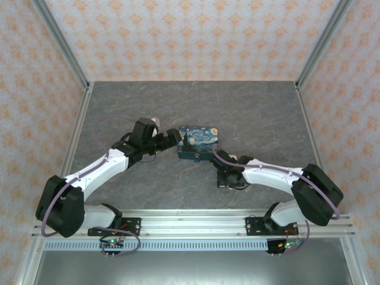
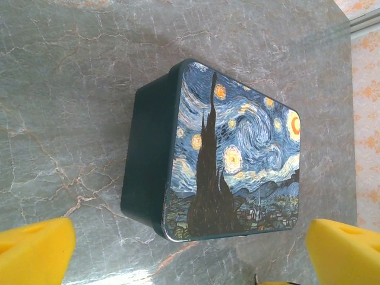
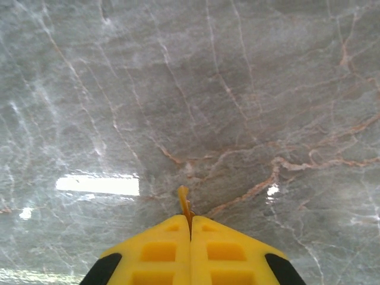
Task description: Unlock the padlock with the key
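On the left, my left gripper (image 2: 190, 256) hovers with its yellow fingers (image 2: 35, 252) spread wide apart and nothing between them. It sits just beside the left end of the painted box (image 2: 237, 154), so I judge it is placed there to steady the box once the lock gets worked. The box lies flat on the grey marbled table (image 3: 178, 89), between the two arms. At its near edge the top view shows a small teal-blue bit that I take for the padlock (image 1: 196, 156), though it is too small for me to read the shackle or the keyhole. To the right, and apart from the box, my right gripper (image 3: 190, 222) points down at bare table with its fingers pressed together. A thin pale sliver sticks out from the seam, which I judge is the key (image 3: 183, 200), pinched by one end so the rest is free to go into the lock.
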